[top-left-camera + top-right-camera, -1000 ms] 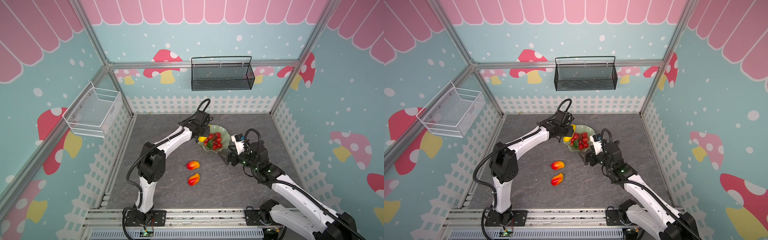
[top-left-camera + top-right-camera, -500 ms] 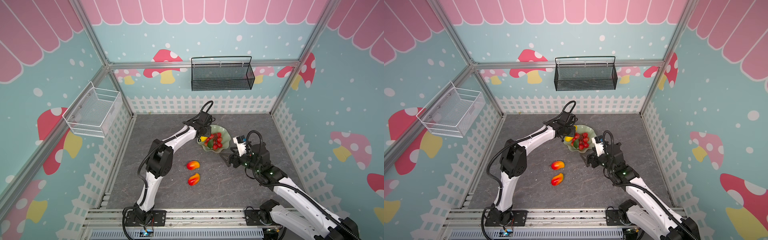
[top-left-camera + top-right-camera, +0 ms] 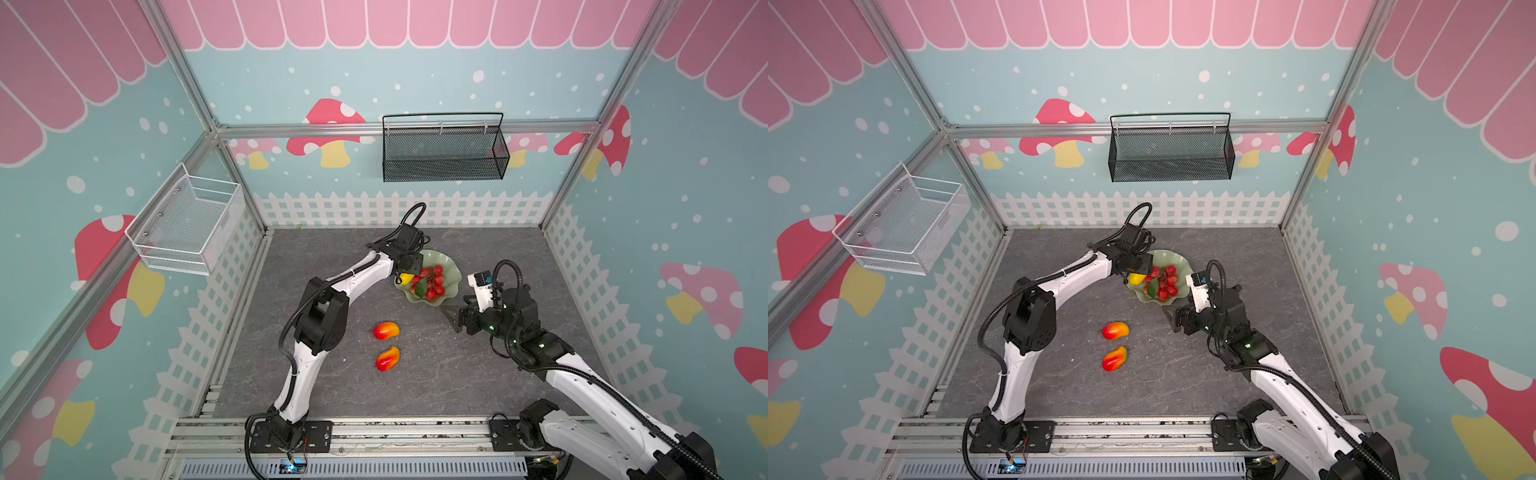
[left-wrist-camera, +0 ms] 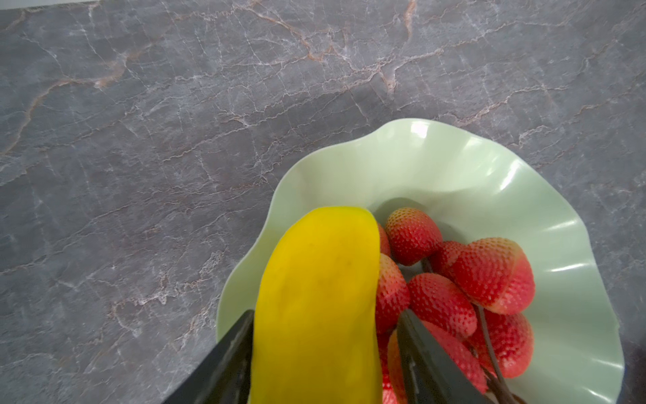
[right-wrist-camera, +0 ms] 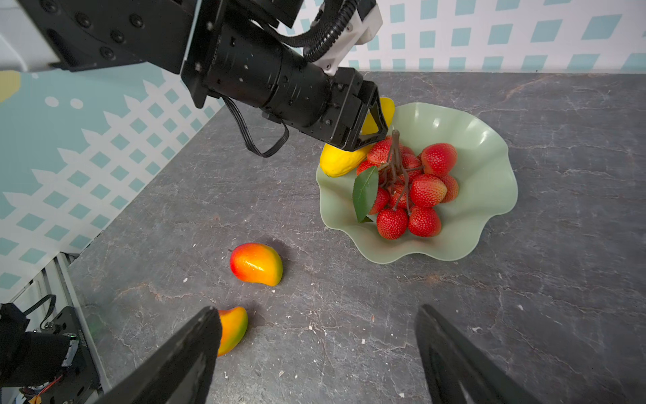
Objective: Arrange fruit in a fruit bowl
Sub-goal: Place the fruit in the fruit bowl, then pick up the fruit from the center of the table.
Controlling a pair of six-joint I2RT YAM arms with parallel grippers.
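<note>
- Left wrist view showed the fruit bowl [image 4: 454, 168], pale green with a wavy rim, sitting on the grey table [image 4: 140, 140].
- Inside the bowl lay the bunch of red berries [image 4: 482, 273]. The right wrist view showed its green leaf [image 5: 365, 192] as well.
- The yellow fruit [image 4: 314, 297] lay at the left side of the bowl, right up against the berries. One end poked out over the rim.
- The left claw [image 4: 325, 314] was open a little around the yellow fruit. One finger [image 4: 230, 349] touched the fruit. The other one stood a bit apart from it, and red berries showed in the gap.
- Two mangoes were outside the bowl. They lay on the table, to the near left of it.
- In a top view, the far mango [image 3: 386, 330] was closer to the bowl. The near mango [image 3: 387, 358] lay just beside it, and the two did not touch.
- The right claw [image 5: 318, 311] was wide open, with nothing between its fingers. It was at the near right side of the bowl, close to the rim.
- A black mesh basket [image 3: 444, 153] hung on the far wall, and a white wire basket [image 3: 187, 228] hung on the left wall. Both were well apart from the bowl.
</note>
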